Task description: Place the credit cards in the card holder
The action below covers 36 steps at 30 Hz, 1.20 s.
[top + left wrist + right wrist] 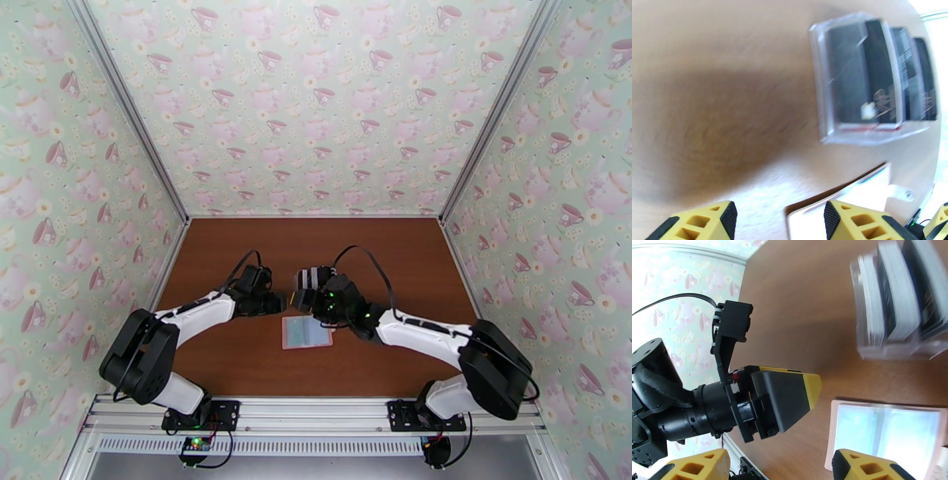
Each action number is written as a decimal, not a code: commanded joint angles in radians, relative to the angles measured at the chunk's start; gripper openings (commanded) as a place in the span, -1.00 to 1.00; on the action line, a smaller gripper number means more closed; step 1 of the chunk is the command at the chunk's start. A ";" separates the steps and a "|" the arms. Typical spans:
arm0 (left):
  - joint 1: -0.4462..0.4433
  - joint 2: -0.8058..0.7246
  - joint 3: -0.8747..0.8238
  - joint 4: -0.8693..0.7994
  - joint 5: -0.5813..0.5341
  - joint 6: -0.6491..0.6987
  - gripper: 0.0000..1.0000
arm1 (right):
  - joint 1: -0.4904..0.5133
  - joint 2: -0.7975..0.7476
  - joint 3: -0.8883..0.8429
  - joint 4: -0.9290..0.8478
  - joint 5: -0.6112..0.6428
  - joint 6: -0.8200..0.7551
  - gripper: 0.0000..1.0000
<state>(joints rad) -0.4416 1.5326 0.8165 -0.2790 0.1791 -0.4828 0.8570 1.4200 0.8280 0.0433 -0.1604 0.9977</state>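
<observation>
I'm watching both arms lean in over the middle of the tabletop point(229, 355), their grippers close together. The card holder point(884, 433) lies opened flat there, a pink rim around pale blue pockets that face up. Just beyond it stands a clear plastic rack point(869, 138). The credit cards point(853, 75) sit upright in its slots, one behind another, and none is in the holder yet.

The left gripper point(779, 209) hangs low near the holder's edge, its jaws spread wide with nothing between them. The right gripper point(780, 456) is just as wide and just as empty, looking down on both holder and rack.

The cards look thin, stiff, light and slick. To my eye the place to take one is its exposed top edge above the rack wall, pinched across the flat faces and drawn straight up. A glancing grip would likely let it slip or twist.

The rack seems light too, so it may tip or skid if a card drags in its slot. The holder looks soft and light, and I'd expect it to slide when a card is pushed into a pocket. The free gripper may need to pin its rim.
</observation>
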 commanded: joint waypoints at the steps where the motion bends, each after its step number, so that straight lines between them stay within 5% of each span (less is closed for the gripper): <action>1: 0.010 -0.008 0.046 0.063 -0.007 -0.043 0.34 | -0.014 -0.049 0.054 -0.185 0.087 -0.098 0.49; 11: 0.033 0.104 0.172 0.146 0.025 -0.099 0.46 | -0.050 -0.072 0.192 -0.450 0.232 -0.246 0.65; 15: 0.049 0.159 0.206 0.179 0.023 -0.103 0.52 | -0.074 -0.067 0.218 -0.495 0.265 -0.284 0.96; 19: 0.055 0.191 0.194 0.219 0.046 -0.102 0.55 | -0.105 -0.045 0.227 -0.515 0.274 -0.312 1.00; 29: 0.052 0.232 0.191 0.237 0.109 -0.077 0.49 | -0.136 0.120 0.371 -0.603 0.369 -0.417 0.86; 36: 0.048 0.250 0.196 0.223 0.131 -0.068 0.36 | -0.169 0.247 0.492 -0.619 0.348 -0.461 0.45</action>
<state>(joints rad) -0.3893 1.7683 0.9966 -0.0566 0.2764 -0.5690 0.6979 1.6314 1.2652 -0.5476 0.1768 0.5686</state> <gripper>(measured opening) 0.684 0.746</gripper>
